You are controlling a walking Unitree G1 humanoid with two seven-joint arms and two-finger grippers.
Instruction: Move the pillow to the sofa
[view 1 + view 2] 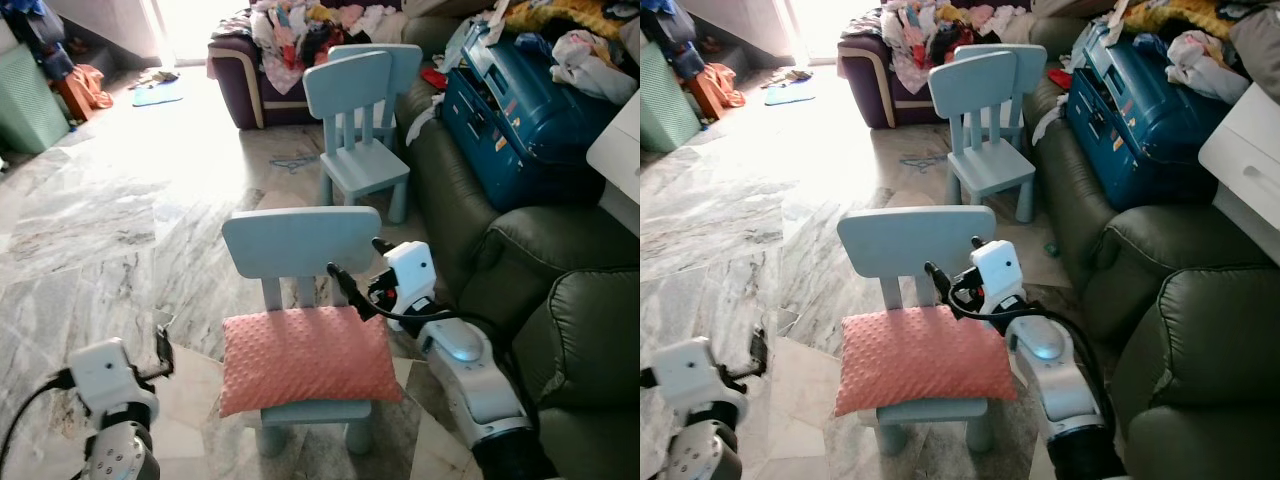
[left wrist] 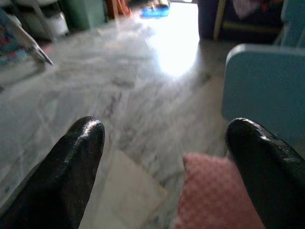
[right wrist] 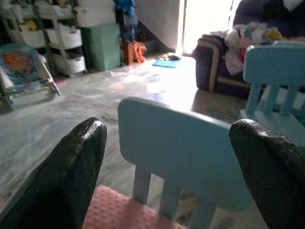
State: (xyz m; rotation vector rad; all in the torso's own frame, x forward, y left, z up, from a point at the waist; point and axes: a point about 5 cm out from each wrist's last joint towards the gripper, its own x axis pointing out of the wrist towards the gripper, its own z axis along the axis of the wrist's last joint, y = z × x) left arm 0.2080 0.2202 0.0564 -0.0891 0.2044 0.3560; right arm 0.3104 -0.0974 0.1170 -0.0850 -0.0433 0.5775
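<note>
Task not begun: pink pillow (image 1: 305, 360) lies on the light-blue child's chair (image 1: 300, 245), beside the green sofa (image 1: 560, 300). Right gripper (image 1: 360, 280) and left gripper (image 1: 162, 350) flank it, fingers wide, empty.

Soft cloth on hard plastic, over polished stone

The pillow (image 1: 306, 362) is nubbly, matt pink fabric; the chair (image 1: 300, 250) under it smooth matt plastic. The marble floor (image 1: 120, 200) shines glossy at 11 o'clock; the sofa (image 1: 560, 300) looks leathery.
</note>
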